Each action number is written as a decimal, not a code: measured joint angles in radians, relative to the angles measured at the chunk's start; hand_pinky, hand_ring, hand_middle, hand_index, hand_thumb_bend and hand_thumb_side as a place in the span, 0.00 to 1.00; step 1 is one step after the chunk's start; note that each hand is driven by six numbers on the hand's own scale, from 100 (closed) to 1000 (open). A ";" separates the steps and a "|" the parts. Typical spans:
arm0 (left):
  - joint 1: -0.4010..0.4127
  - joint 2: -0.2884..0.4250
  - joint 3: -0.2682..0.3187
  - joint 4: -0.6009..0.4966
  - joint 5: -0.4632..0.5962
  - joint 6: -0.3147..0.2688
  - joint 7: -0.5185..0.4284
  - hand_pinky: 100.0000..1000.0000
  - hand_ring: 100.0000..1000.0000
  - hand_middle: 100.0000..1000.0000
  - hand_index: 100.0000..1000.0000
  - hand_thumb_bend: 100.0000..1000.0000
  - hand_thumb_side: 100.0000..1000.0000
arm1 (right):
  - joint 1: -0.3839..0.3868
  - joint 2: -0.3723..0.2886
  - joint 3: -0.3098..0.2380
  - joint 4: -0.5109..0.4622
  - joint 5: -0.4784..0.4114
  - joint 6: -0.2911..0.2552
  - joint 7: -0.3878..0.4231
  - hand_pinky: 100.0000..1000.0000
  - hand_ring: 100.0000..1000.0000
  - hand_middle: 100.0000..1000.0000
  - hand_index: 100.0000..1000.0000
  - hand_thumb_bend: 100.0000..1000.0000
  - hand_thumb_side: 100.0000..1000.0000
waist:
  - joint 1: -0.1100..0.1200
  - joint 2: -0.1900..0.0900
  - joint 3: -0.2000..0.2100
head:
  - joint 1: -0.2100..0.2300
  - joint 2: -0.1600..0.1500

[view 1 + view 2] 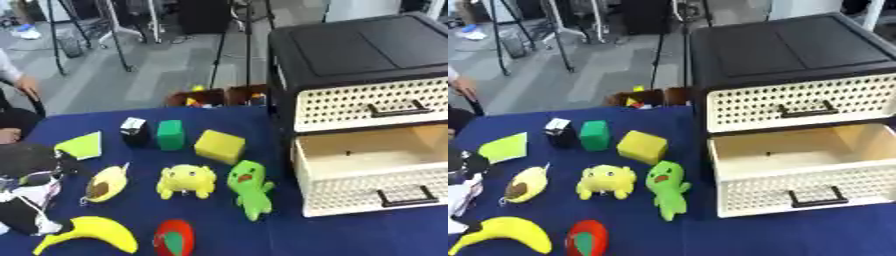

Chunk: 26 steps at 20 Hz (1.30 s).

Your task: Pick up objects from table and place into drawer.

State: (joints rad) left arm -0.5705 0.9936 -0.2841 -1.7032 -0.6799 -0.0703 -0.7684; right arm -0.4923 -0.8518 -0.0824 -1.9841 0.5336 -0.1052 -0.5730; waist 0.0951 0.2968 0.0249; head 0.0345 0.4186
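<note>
On the blue-clothed table (175, 210) lie a yellow banana (92, 232), a red round toy with a green patch (173, 237), a green plush figure (249, 187), a yellow plush animal (186, 180), a yellow halved fruit (107, 184), a yellow block (219, 146), a green block (171, 134), a small black-and-white cube (133, 130) and a yellow-green wedge (80, 146). To their right, the cream lower drawer (798, 172) of the black-topped cabinet (780, 45) stands pulled out, with nothing visible inside. My left hand (31, 200) shows at the left edge, beside the halved fruit and above the banana, blurred. No right hand shows.
The cabinet's upper drawer (802, 102) is closed. Behind the table's far edge stands a brown box (214, 96) holding small coloured things, with tripod legs (114, 45) on the floor beyond. Bare blue cloth lies in front of the open drawer.
</note>
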 measured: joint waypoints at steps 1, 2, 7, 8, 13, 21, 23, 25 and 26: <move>-0.002 -0.001 -0.002 0.000 0.007 0.006 -0.015 0.57 0.67 0.73 0.85 0.44 0.47 | 0.000 0.002 0.000 0.000 0.000 0.000 0.000 0.35 0.46 0.46 0.74 0.00 0.81 | 0.000 0.000 -0.001 | 0.000 0.000; -0.004 -0.003 -0.002 0.001 0.012 0.013 -0.032 0.56 0.67 0.72 0.85 0.43 0.47 | 0.000 0.003 0.000 0.000 0.000 0.001 0.000 0.35 0.46 0.46 0.74 0.00 0.81 | 0.000 0.000 -0.002 | 0.000 0.000; -0.013 -0.020 -0.011 0.021 0.022 0.044 -0.093 0.54 0.66 0.69 0.81 0.41 0.46 | 0.002 0.003 -0.004 0.000 -0.002 0.002 -0.002 0.35 0.46 0.46 0.74 0.00 0.81 | -0.004 0.002 -0.007 | 0.000 -0.001; -0.015 -0.024 -0.014 0.028 0.024 0.050 -0.096 0.53 0.65 0.68 0.80 0.41 0.46 | 0.003 0.003 -0.004 0.000 -0.003 0.003 -0.003 0.35 0.46 0.46 0.74 0.00 0.81 | -0.004 0.002 -0.007 | 0.000 -0.002; -0.032 -0.041 -0.034 0.066 0.027 0.078 -0.076 0.51 0.64 0.66 0.78 0.39 0.45 | 0.008 0.004 -0.004 0.000 -0.006 0.002 -0.009 0.35 0.46 0.46 0.74 0.00 0.81 | -0.004 0.005 -0.009 | 0.001 -0.003; -0.051 -0.078 -0.073 0.145 0.008 0.086 -0.067 0.51 0.64 0.67 0.78 0.39 0.42 | 0.008 0.012 -0.005 0.000 -0.008 0.005 -0.014 0.35 0.46 0.46 0.74 0.00 0.80 | -0.005 0.011 -0.012 | 0.035 0.008; -0.054 -0.086 -0.080 0.165 0.003 0.081 -0.068 0.51 0.64 0.67 0.77 0.39 0.42 | 0.007 0.013 -0.005 0.000 -0.008 0.005 -0.014 0.35 0.46 0.46 0.74 0.00 0.80 | -0.005 0.012 -0.012 | 0.046 0.019; -0.054 -0.090 -0.084 0.178 -0.002 0.074 -0.069 0.51 0.63 0.67 0.77 0.40 0.42 | 0.004 0.015 -0.005 0.000 -0.009 0.003 -0.017 0.35 0.46 0.46 0.74 0.00 0.80 | -0.005 0.013 -0.012 | 0.052 0.025; -0.054 -0.093 -0.087 0.184 -0.005 0.071 -0.068 0.50 0.63 0.67 0.77 0.39 0.41 | 0.003 0.017 -0.005 0.000 -0.009 0.002 -0.018 0.35 0.46 0.46 0.74 0.00 0.80 | -0.005 0.015 -0.012 | 0.053 0.028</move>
State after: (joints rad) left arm -0.6247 0.9006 -0.3709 -1.5194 -0.6853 0.0006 -0.8362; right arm -0.4889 -0.8348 -0.0871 -1.9841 0.5242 -0.1035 -0.5911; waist 0.0905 0.3116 0.0133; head 0.0877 0.4461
